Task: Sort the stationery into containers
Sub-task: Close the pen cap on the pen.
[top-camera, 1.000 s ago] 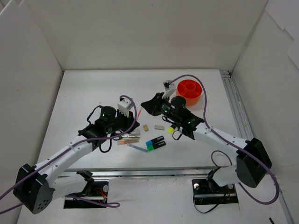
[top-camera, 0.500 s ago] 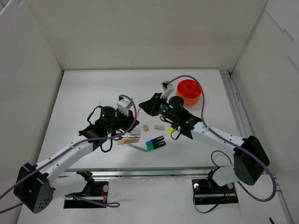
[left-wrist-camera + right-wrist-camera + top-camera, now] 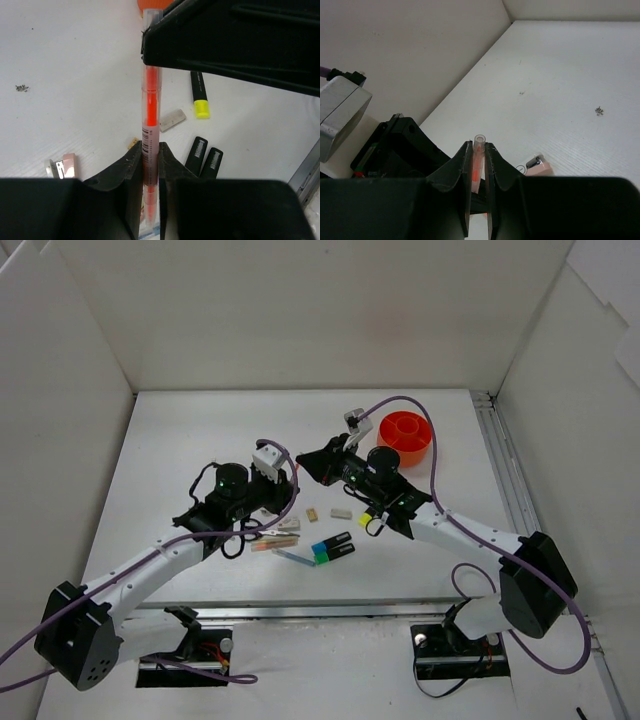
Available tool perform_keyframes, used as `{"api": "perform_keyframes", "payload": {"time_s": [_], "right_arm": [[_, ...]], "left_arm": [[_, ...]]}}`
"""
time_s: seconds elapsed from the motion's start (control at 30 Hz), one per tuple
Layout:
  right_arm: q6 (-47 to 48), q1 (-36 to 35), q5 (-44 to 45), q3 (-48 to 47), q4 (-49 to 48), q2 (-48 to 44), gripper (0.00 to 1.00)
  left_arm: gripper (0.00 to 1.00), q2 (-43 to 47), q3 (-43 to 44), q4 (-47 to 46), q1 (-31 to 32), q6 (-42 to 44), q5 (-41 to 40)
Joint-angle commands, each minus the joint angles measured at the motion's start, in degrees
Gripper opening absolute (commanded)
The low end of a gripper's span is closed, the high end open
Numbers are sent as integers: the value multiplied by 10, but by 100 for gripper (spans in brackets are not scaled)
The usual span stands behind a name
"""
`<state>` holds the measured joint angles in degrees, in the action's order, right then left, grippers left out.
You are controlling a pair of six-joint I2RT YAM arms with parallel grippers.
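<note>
Handover, I'd say: left gripper (image 3: 150, 151) and right gripper (image 3: 479, 150) both clamp 1 orange pen (image 3: 151, 100); right must release, orange cup (image 3: 384, 430) waits at 2 o'clock.

Translucent orange pen (image 3: 151, 110), gripped at both ends; orange cup (image 3: 406, 434) upright at far right; blue-tipped highlighter (image 3: 331, 541) and green-tipped highlighter (image 3: 335, 552) lying side by side.
</note>
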<state>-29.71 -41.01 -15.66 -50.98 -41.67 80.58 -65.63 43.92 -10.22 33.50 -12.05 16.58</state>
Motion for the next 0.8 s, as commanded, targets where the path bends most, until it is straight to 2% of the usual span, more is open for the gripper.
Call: {"api": "perform_keyframes", "payload": {"time_s": [0.0,0.47,0.77], "right_arm": [[54,-28,-89,37,38,8,0],[55,-68,-117,38,64,103,0],[38,-71,-130,43,91,125,0]], "left_arm": [[0,10,94,-158,-33,26,-13],[0,-12,224,-126,-64,65,39],[0,11,237,-121,-70,92,19]]}}
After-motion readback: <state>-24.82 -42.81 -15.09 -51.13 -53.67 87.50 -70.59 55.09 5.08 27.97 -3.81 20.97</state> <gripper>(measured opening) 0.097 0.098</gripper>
